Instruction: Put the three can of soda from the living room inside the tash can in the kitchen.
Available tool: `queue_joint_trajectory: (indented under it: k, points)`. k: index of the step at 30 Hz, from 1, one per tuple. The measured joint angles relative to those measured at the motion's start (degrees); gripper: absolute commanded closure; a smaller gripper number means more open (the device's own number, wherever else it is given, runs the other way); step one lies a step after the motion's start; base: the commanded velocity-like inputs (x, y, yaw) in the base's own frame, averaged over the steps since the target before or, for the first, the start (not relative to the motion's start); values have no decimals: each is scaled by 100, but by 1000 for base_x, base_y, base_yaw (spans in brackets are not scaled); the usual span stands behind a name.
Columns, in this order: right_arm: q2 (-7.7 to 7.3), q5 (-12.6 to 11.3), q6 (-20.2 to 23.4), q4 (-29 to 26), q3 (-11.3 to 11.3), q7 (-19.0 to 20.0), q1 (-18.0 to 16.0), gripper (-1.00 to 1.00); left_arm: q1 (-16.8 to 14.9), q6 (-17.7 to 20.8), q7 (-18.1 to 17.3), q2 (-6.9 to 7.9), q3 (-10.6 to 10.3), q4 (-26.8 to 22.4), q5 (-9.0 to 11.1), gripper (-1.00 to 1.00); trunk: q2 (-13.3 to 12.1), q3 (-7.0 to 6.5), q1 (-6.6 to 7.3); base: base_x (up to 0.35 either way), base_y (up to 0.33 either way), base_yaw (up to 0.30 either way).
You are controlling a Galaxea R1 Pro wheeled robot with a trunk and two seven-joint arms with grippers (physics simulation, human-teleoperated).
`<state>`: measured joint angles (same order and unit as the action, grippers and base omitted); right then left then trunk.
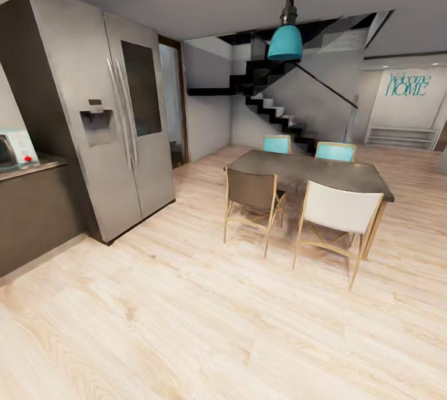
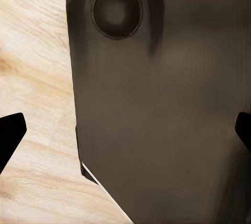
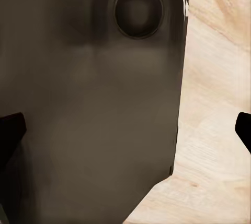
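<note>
The kitchen has a pale plank floor [image 1: 186, 325], a steel two-door fridge [image 1: 105, 120], a dark table [image 1: 310, 170] with four chairs and a teal pendant lamp [image 1: 285, 43]. Teal wall lettering [image 1: 406, 84] reads "Welcome HOME". Left gripper [image 2: 125, 130] and right gripper [image 3: 125, 130] spread wide, holding nothing, over the robot's dark body.

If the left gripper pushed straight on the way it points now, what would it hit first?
Most likely the dark robot body panel ahead between the left gripper fingertips; pale plank floor lies beside it. Depth is unclear.
</note>
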<state>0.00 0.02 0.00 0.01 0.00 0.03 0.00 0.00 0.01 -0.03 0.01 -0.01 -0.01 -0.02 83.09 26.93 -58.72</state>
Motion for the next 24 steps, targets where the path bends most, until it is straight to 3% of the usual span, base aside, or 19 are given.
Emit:
queue_joint_trajectory:
  k: [2,24]
  points:
    - [56,27,4,12,20,61,-31,-100,-22,10,-61,4,-11,-7,-24,-100,-1,0,0,38,0,0]
    - [56,34,3,8,24,153,-30,-100,-23,13,-71,-4,-14,-9,-26,-100,-1,0,0,41,0,0]
